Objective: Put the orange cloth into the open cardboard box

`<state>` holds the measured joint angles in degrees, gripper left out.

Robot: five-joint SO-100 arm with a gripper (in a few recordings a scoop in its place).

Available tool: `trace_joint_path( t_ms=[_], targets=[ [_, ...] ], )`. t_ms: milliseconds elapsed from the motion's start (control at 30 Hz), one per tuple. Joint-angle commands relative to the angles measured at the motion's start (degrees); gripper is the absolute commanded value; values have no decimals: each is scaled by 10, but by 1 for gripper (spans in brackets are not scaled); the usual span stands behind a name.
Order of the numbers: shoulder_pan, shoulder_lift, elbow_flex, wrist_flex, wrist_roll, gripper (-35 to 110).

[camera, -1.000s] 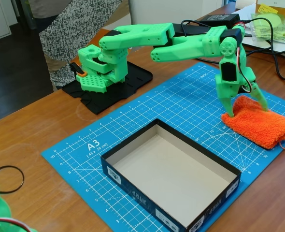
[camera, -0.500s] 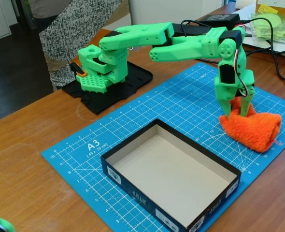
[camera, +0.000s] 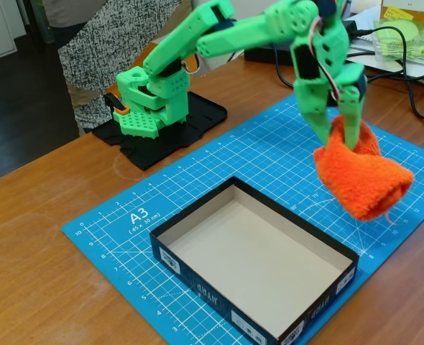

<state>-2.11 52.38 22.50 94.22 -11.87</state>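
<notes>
The orange cloth (camera: pixel 363 180) hangs in the air above the right part of the blue cutting mat, bunched and drooping, a loose thread at its lower right. My green gripper (camera: pixel 339 135) is shut on the cloth's upper edge, fingers pointing down. The open cardboard box (camera: pixel 170 259), dark outside and off-white inside, lies on the mat's near part, left of and below the hanging cloth. Nothing lies inside the box.
A blue A3 cutting mat (camera: pixel 269 151) covers the wooden table. The arm's green base (camera: pixel 151 100) stands on a black plate at the back left. Something covered in patchwork fabric stands behind it. Cables, a black adapter and a yellow-green bagged item (camera: pixel 406 32) lie at the back right.
The gripper shut on the cloth's edge, then rose and shifted slightly left. The cloth came off the mat and now hangs from the fingers.
</notes>
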Motion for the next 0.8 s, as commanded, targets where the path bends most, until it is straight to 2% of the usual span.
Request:
trace_joint_path(
  t_ms=[0, 400, 533, 767],
  targets=[
    [39, 89, 26, 6, -9, -1],
    [236, 47, 10, 6, -71, 0],
    [229, 18, 1, 6, -76, 0],
    [153, -68, -43, 6, -46, 0]
  ],
)
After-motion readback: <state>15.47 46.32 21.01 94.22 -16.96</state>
